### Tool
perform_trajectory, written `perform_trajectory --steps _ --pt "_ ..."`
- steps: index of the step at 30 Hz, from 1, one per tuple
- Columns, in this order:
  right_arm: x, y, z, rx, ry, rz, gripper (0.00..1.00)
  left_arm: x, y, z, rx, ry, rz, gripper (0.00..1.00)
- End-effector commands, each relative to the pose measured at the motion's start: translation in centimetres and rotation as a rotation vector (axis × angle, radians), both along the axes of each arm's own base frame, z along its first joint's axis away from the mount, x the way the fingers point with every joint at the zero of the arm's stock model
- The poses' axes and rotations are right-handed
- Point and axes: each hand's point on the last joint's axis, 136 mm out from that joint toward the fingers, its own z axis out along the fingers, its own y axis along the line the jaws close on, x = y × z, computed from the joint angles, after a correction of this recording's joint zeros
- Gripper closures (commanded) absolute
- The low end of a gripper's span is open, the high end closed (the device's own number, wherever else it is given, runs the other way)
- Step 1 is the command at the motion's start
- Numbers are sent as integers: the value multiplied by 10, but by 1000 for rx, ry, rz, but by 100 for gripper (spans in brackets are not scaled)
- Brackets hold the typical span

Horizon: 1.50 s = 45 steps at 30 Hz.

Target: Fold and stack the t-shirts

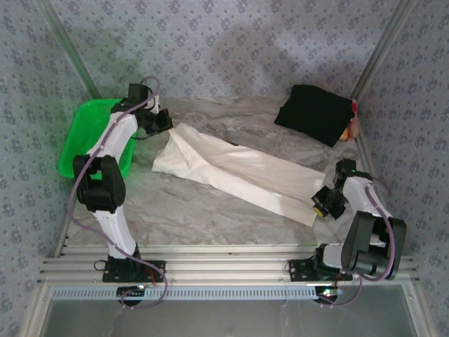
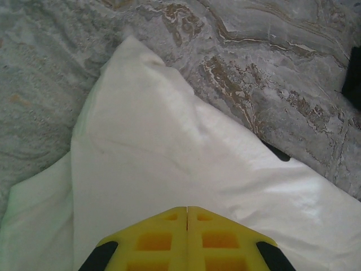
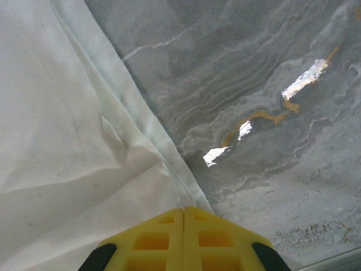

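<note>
- Folding the off-white t-shirt (image 1: 238, 172) looks to be the step in hand. It lies pulled into a long, narrow diagonal band across the marbled table (image 1: 210, 225), seemingly already doubled lengthwise.
- The left gripper (image 1: 163, 126) sits at the band's far-left end. Its yellow fingers are pressed together with cloth running up into them, and that end tents up off the table.
- The right gripper (image 1: 323, 203) sits at the band's near-right end, its fingers likewise closed at the hem corner, apparently pinching it.
- The black t-shirt (image 1: 312, 112) rests folded at the far-right corner, well apart from both grippers.
- A green basket (image 1: 84, 137) stands at the far-left edge, beside the left arm.
- The likely next move is to release both ends of the band. That calls for taut cloth, so the layers land flat and aligned.
</note>
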Motion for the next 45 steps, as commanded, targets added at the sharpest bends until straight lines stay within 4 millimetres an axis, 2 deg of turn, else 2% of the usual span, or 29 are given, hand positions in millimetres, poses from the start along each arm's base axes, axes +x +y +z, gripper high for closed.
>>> perform_trajectory --steps 1,15,16,19,29,32,33,34,35,37,38,39,42,44,45 --pt "11 -5 4 -6 -20 19 100 4 -10 4 11 -2 -63 100" --pt "20 -13 -4 -14 7 49 100 23 -26 -20 40 39 -109 100" --pt "20 -14 -5 -16 6 51 100 29 -28 -13 39 19 -114 100" --pt "22 -15 -6 -16 10 57 100 33 -33 -12 40 22 -126 100" --pt "30 -19 -14 -12 22 74 100 45 -46 -29 30 51 -133 100" --pt "34 -21 -17 -19 22 81 95 49 -47 -36 25 58 -125 100" --pt "34 -21 -18 -17 22 79 93 51 -50 -36 9 58 -123 98" --pt "36 -22 -19 -16 22 68 87 53 -53 -37 -6 59 -121 92" --pt "38 -23 -18 -18 18 65 79 54 -56 -37 -20 61 -120 81" --pt "46 -25 -11 -16 -14 59 71 56 -62 -36 -59 71 -107 60" --pt "51 -28 -3 -27 -42 58 64 56 -63 -33 -75 73 -95 49" --pt "57 -29 5 -33 -77 61 57 55 -64 -27 -84 71 -87 42" --pt "76 -27 42 -35 -219 94 48 41 -64 -2 -124 69 -66 33" --pt "85 -14 70 3 -327 133 37 22 -65 10 -172 78 -38 29" --pt "88 -3 89 23 -406 173 27 9 -67 10 -205 96 -24 27"
